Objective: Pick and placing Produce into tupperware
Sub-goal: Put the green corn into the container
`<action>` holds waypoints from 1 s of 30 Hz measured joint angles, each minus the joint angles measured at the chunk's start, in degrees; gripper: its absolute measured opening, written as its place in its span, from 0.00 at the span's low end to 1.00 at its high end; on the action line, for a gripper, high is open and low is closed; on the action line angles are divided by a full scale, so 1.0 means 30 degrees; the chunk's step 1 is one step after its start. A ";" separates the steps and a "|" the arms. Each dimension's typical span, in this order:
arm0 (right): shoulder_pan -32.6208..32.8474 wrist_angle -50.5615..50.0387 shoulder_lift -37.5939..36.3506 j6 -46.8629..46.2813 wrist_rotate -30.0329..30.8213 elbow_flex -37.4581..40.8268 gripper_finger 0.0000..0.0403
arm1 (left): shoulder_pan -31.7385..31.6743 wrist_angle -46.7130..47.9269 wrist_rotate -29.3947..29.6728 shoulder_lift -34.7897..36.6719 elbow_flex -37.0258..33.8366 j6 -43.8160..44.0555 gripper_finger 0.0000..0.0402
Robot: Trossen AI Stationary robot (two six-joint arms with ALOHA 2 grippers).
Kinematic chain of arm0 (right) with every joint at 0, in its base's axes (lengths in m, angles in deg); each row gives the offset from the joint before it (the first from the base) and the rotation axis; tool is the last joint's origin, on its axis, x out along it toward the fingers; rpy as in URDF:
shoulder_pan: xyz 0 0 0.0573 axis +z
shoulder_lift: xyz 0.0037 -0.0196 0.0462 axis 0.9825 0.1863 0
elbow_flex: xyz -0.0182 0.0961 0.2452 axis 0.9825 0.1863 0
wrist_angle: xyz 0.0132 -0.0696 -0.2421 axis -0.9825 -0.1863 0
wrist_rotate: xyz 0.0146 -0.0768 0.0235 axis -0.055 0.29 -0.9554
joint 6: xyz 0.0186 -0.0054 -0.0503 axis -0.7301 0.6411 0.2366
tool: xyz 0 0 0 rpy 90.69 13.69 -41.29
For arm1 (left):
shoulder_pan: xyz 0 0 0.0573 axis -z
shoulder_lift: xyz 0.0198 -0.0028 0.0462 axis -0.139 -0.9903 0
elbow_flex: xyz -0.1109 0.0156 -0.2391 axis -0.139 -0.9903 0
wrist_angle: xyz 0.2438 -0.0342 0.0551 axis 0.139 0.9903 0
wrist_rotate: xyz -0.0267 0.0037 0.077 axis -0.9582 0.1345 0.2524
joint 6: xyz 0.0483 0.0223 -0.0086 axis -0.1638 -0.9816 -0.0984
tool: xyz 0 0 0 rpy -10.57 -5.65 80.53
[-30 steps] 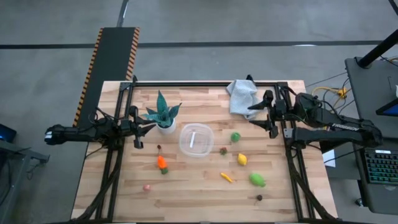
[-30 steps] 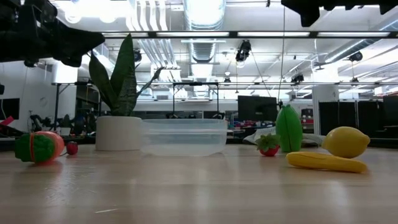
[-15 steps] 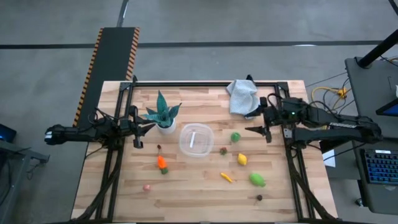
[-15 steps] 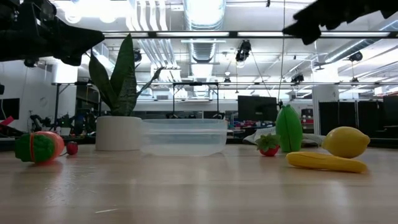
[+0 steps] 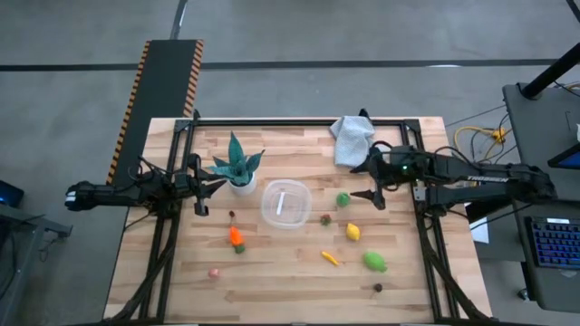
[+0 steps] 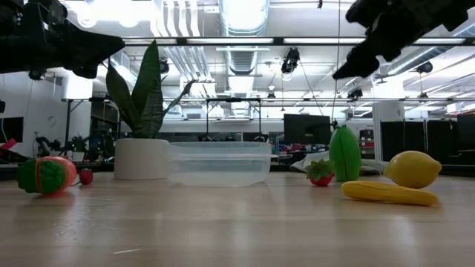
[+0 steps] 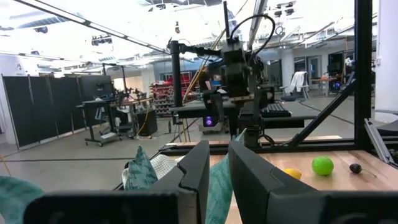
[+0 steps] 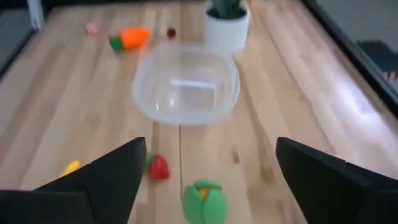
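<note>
The high view looks straight down on the whole table (image 5: 299, 272) from well above. The low view sits at table-top height, close to the wood, facing level into the room. The left wrist view looks forward between its own fingers (image 7: 193, 180) across the table. The right wrist view looks down past its fingers (image 8: 118, 177) onto the tub (image 8: 186, 84), which the high and low views also share.

Open lab or workshop floor lying behind the table, ceiling ducts (image 6: 245, 15) running overhead, dark partitions (image 7: 50, 106) standing at 9 o'clock, monitor (image 6: 306, 127) sitting beyond.
</note>
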 joint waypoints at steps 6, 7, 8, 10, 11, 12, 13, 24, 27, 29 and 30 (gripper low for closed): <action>-0.0002 -0.0270 0.1228 -0.1066 0.0006 0.0133 0.88 | 0.0002 -0.0011 0.0002 0.0008 -0.0005 0.0000 0.12; -0.0002 -0.0263 0.1465 -0.1186 0.0006 0.0211 0.87 | 0.0004 -0.0007 0.0004 0.0004 -0.0004 0.0000 0.12; -0.0002 -0.0281 0.1709 -0.1298 0.0006 0.0311 0.86 | 0.0003 -0.0007 0.0000 0.0004 -0.0003 0.0000 0.12; -0.0002 -0.0289 0.2218 -0.1326 0.0006 0.0441 0.86 | 0.0000 -0.0004 0.0000 0.0004 0.0000 0.0000 0.12; -0.0002 -0.0273 0.2461 -0.1433 0.0001 0.0466 0.85 | 0.0006 -0.0004 0.0000 0.0004 -0.0006 0.0000 0.12; -0.0002 -0.0279 0.2703 -0.1578 -0.0001 0.0479 0.85 | 0.0000 -0.0004 0.0007 0.0004 0.0000 0.0000 0.12; -0.0002 -0.0270 0.2921 -0.1666 0.0003 0.0481 0.85 | 0.0007 -0.0004 0.0000 0.0004 0.0000 0.0000 0.12; 0.0005 -0.0212 0.4981 -0.1841 0.0006 0.0515 0.86 | 0.0007 -0.0004 0.0000 0.0011 -0.0007 0.0000 0.12; 0.0005 -0.0109 0.5415 -0.2025 0.0006 0.0517 0.86 | 0.0002 -0.0004 0.0000 0.0004 -0.0002 0.0000 0.12; 0.0005 0.0036 0.5819 -0.2165 0.0012 0.0517 0.85 | 0.0000 -0.0004 0.0000 0.0002 -0.0001 0.0000 0.12; 0.0005 0.0144 0.6058 -0.2170 0.0012 0.0517 0.85 | 0.0000 -0.0004 0.0000 -0.0003 -0.0007 0.0000 0.12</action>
